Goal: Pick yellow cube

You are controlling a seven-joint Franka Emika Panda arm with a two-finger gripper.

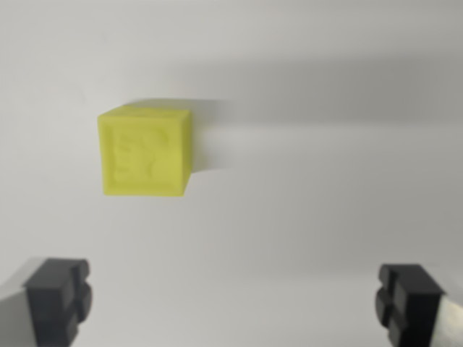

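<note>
Yellow cube (145, 150) is sitting on the white surface (325, 202) in the upper left of the frame (a raised design on its facing side is blurred). Gripper (233, 302) is hovering wide apart, dark fingertips (58, 296) showing in the bottom corners, touching nothing.

Hand (235, 300) spread wide, nothing between dark fingertips (58, 296); edges blurred, possibly moving.

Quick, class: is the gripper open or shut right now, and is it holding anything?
Gripper: open, fingers wide apart, holding nothing. The yellow cube sits on the white surface ahead of it, not yet between the fingers.
</note>
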